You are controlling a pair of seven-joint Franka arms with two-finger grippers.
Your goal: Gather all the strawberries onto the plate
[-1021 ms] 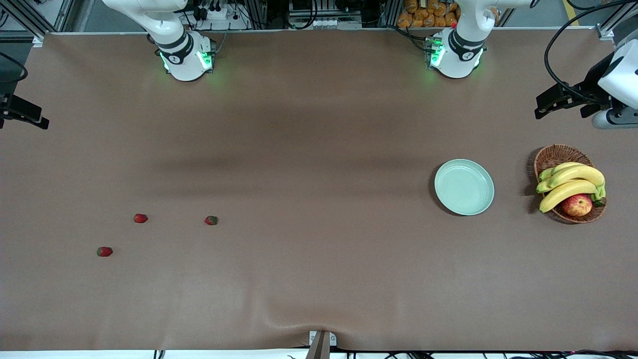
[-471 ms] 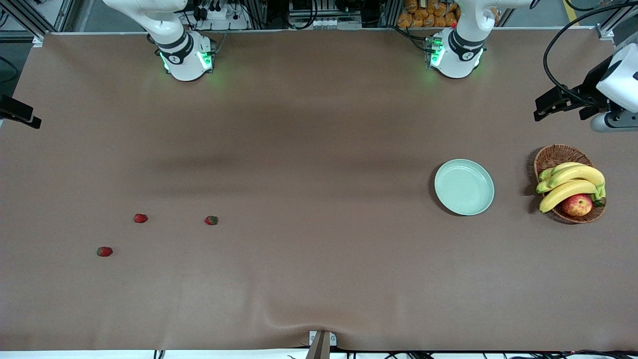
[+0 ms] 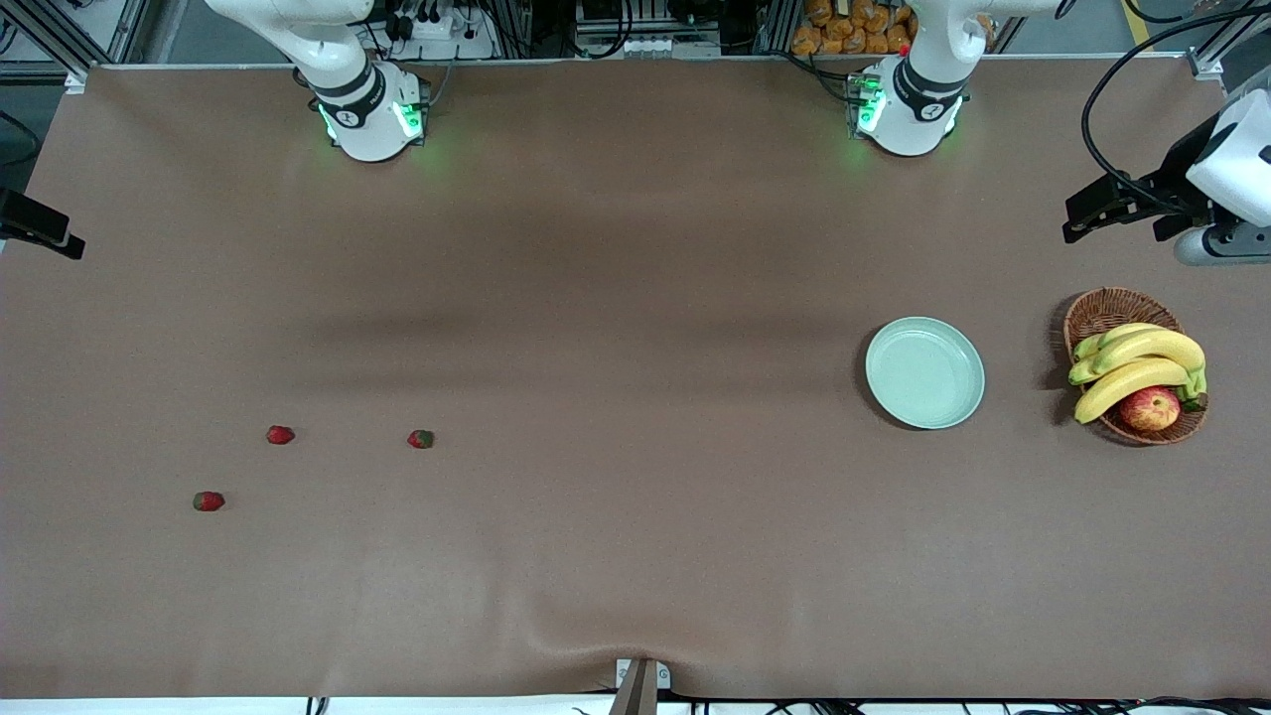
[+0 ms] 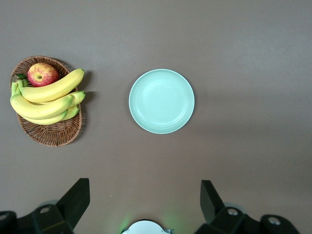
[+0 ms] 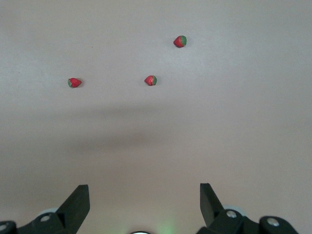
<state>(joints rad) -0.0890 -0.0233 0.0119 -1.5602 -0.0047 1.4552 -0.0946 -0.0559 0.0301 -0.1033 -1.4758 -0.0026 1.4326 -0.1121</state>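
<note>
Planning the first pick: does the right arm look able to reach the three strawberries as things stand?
Probably yes. The strawberries lie bare on the table at the right arm's end, nothing around them, and the right gripper hangs open above.

Brown table (image 3: 635, 298) w/ 3 strawberries (image 3: 280, 434), mint plate (image 3: 924, 372), wicker fruit basket (image 3: 1102, 310) on it.

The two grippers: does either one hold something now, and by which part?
Nothing is held. The left gripper and the right gripper are both open and empty; the strawberries lie on the table.

Left gripper (image 4: 144, 204) raised high, fingers spread wide, empty. Right gripper (image 5: 144, 204) same: high, fingers apart, empty.
</note>
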